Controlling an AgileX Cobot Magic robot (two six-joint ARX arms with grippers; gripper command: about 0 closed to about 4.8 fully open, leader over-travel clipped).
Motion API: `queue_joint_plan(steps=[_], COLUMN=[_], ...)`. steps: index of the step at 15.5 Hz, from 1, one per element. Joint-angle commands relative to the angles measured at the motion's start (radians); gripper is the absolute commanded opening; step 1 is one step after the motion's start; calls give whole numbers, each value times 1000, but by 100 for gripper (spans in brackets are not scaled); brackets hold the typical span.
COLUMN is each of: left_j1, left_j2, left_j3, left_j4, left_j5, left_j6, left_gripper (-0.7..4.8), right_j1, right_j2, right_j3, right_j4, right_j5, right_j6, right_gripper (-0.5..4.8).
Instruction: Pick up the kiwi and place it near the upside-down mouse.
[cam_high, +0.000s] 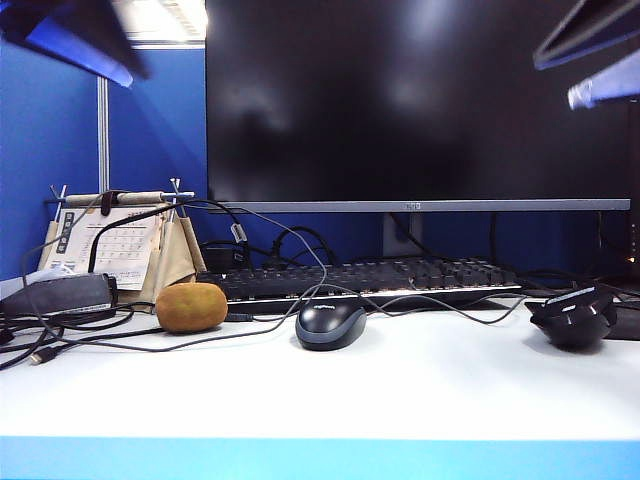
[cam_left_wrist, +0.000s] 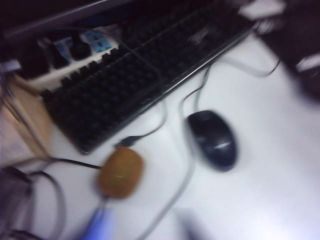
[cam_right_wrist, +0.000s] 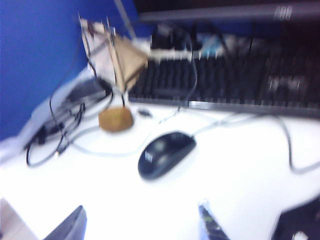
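Left tool (cam_left_wrist: 142, 227) hangs blurred above the brown-golden fuzzy oval kiwi (cam_left_wrist: 120, 172), its fingers partly open; right tool (cam_right_wrist: 142, 222) hovers with fingers spread wide, holding nothing.

The kiwi lies on the white tabletop (cam_high: 400, 390) at the left, just in front of the black keyboard (cam_high: 370, 280), near the smooth rounded dark grey-blue mouse (cam_high: 330, 325). The glossy black angular upside-down mouse (cam_high: 573, 316) sits far right, well apart from the kiwi.

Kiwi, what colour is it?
The kiwi is golden brown, clearest in the exterior view.
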Motion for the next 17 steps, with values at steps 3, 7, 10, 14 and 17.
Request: queue_joint_plan(steps=[3, 7, 10, 14, 17], left_j1=[37, 101, 101, 91, 91], left_j2=[355, 578, 719, 781, 782], left_j3=[324, 483, 518, 518, 530], left_j4=[-366, -409, -368, -315, -308], left_j5=[-4, -9, -27, -24, -35], left_j6=[188, 233, 204, 187, 187], left_gripper=[463, 463, 463, 463, 463], right_j1=[3, 3, 41, 61, 61], right_j2=[-4, -5, -3, -3, -2], right_j3=[5, 5, 5, 5, 5], right_j4=[-36, -45, -47, -47, -46], right_j5=[-51, -77, -69, -66, -34], right_j6=[-6, 6, 4, -16, -29], right_gripper=[284, 284, 284, 284, 284])
